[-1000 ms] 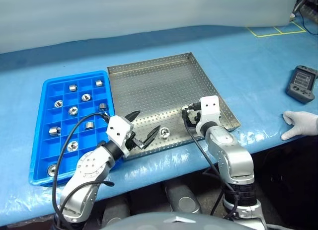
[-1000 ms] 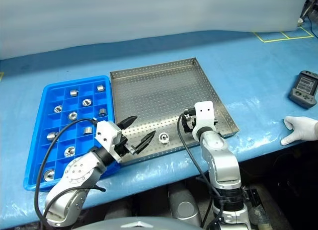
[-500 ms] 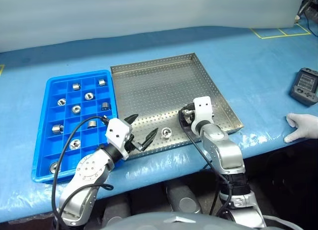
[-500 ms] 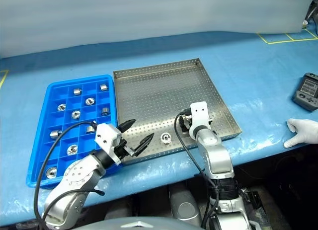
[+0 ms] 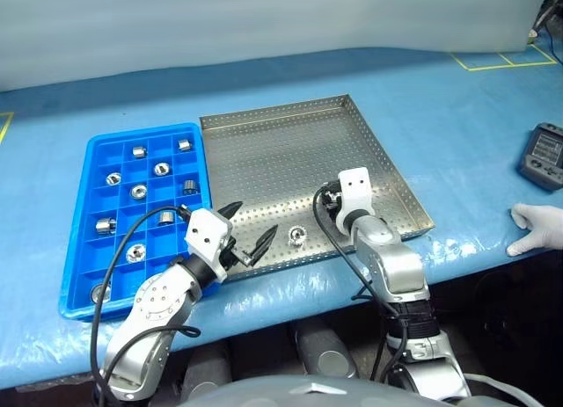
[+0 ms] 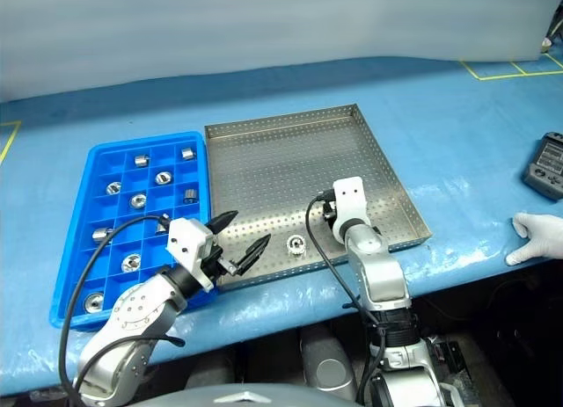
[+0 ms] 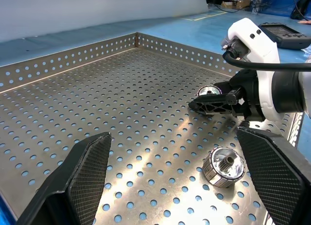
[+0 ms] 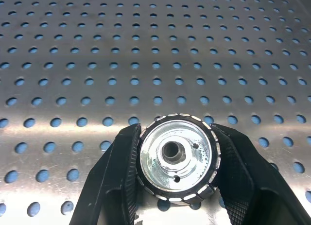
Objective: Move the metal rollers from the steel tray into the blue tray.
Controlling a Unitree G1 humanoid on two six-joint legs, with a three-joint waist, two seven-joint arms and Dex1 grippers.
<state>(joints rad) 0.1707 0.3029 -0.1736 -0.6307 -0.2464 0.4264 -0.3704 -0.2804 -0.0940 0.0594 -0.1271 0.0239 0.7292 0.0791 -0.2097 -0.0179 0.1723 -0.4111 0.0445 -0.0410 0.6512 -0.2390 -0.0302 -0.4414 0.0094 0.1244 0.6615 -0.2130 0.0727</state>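
The steel tray [image 5: 290, 152] lies just right of the blue tray [image 5: 84, 275], whose compartments hold several metal rollers [image 5: 139, 192]. The right gripper [image 8: 176, 159] pinches one roller [image 8: 177, 157] squarely between both fingers on the tray floor. The left gripper [image 7: 177, 179] hovers spread wide, with a loose roller [image 7: 223, 166] near its finger.

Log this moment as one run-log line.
right tool: shut on roller in steel tray | left tool: open | loose roller: in tray
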